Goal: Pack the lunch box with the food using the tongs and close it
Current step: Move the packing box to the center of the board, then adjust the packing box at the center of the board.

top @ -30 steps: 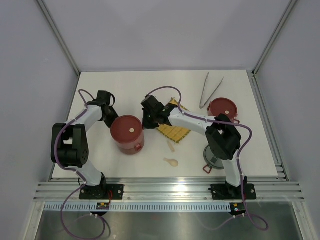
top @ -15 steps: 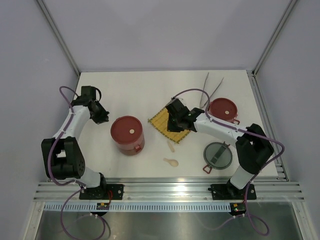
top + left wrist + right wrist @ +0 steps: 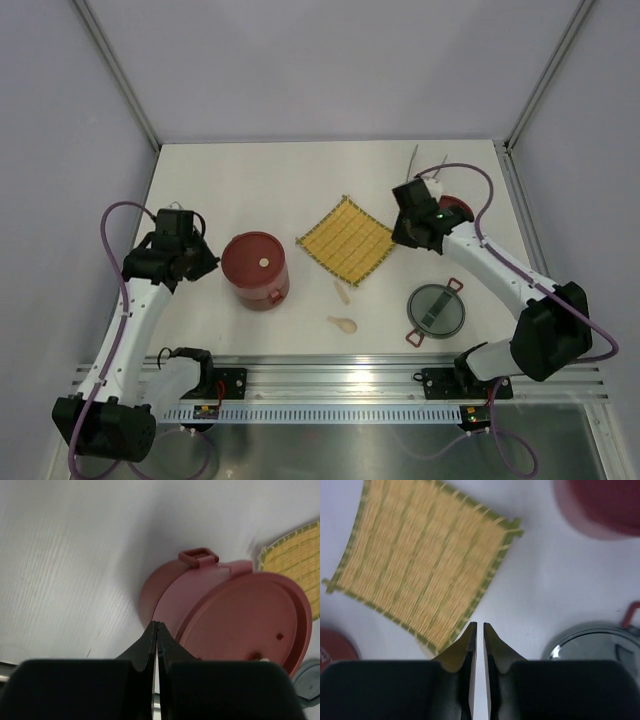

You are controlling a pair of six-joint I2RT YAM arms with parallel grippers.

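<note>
Lunch box [image 3: 256, 268] first: in the top external view you see its dark-red stack standing left of centre on the desk [image 3: 250, 180], with a flat red disc closing its top. The left jaws hang just beside its left wall, not touching it. A yellow mat [image 3: 347, 240] lies to its right, a cream spoon [image 3: 342, 323] lies toward the arm bases, and the grey top lid [image 3: 436, 310] lies flat further right. The right arm [image 3: 490, 265] covers most of a second red disc [image 3: 458, 208]. Past it, only the ends of the tongs [image 3: 413, 157] show.

From the left wrist, you see the jaws pressed together with nothing between them, and the lunch box [image 3: 235, 615] close ahead with a red clip [image 3: 198, 556] on its wall.

From the right wrist, the jaws stand a thin slit apart, empty, over bare desk between the mat [image 3: 420, 565] and the top lid [image 3: 595, 642].
</note>
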